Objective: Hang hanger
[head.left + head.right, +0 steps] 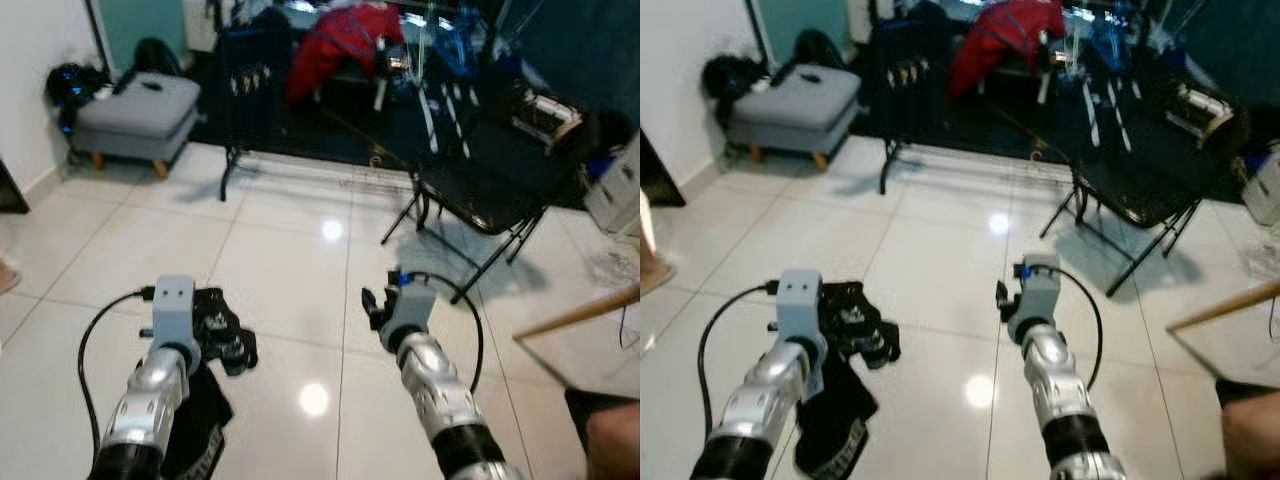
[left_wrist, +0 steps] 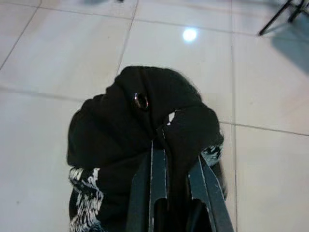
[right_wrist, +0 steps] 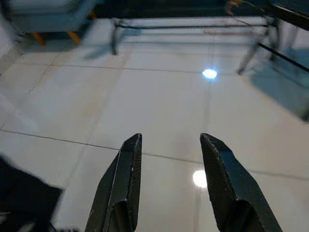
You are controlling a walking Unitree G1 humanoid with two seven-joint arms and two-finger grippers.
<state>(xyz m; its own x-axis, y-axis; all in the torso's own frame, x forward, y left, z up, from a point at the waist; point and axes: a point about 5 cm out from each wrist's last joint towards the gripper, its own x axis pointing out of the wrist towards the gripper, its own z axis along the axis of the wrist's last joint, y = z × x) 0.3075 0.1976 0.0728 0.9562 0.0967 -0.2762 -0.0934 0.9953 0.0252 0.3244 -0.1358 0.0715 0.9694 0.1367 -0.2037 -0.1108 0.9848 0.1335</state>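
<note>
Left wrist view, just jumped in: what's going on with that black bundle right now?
The left end effector is shut on a bunched black garment with white print, held above the white tiled floor. The right end effector is open and holds nothing, out in front over bare tile. Ahead stand a clothes rack draped with a red garment, a black folding chair and a grey ottoman. I can't make out a hanger in either grip.

Bright overhead lamps glare as white spots on the glossy floor [image 1: 300,250]. The far room sits dim and soft, its clutter smeared. The chair [image 1: 490,190] throws a blurred shadow. Right wrist view streaks slightly with motion.
</note>
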